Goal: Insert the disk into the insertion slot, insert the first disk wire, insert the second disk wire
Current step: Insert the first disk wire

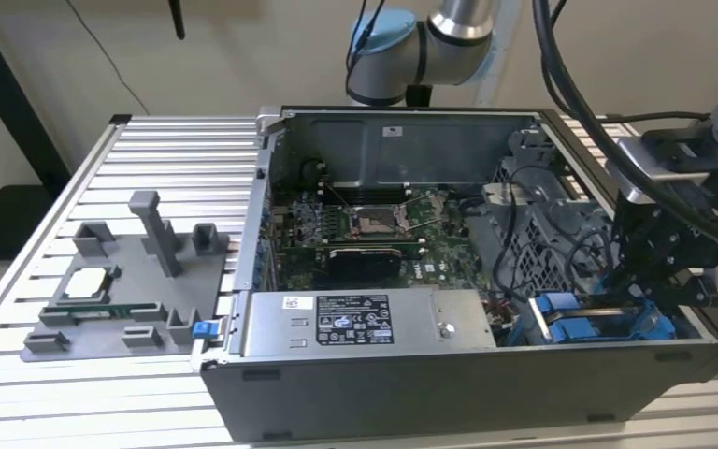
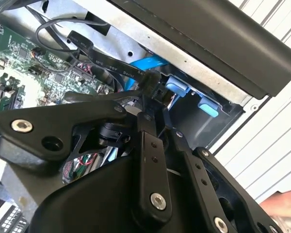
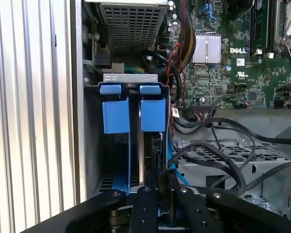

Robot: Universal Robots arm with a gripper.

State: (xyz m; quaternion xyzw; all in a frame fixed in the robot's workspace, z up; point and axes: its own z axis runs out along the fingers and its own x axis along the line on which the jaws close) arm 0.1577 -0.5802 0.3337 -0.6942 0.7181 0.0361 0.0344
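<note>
Caller: Gripper (image 1: 639,297) sat deep in the lower right of the exterior view, down inside the computer case (image 1: 459,393). What did we have under it?

Spotter: We had the disk (image 3: 153,114) set in the insertion slot (image 3: 93,126). Its blue carrier was seated between the rails, just beside a second blue carrier (image 3: 116,116). We judged the disk step done.

Caller: And the fingers?

Spotter: Drawn narrow. In the second wrist view they looked pinched on a small black connector (image 2: 157,90), right by the blue tabs, with a blue flat cable (image 2: 144,64) running close.

Caller: So we were on a wire step?

Spotter: That was our reading: one of the disk wires, at the disk's end. First or second, we couldn't tell.

Caller: Was it plugged home?

Spotter: We couldn't tell that either, because the fingers hid the joint.

Caller: What did the move ahead call for?

Spotter: By our judgement, it called for a square line-up of connector and socket, then a short straight press with no twist. Loose black cables (image 3: 186,124) lay near, so we needed to stay clear of them.
</note>
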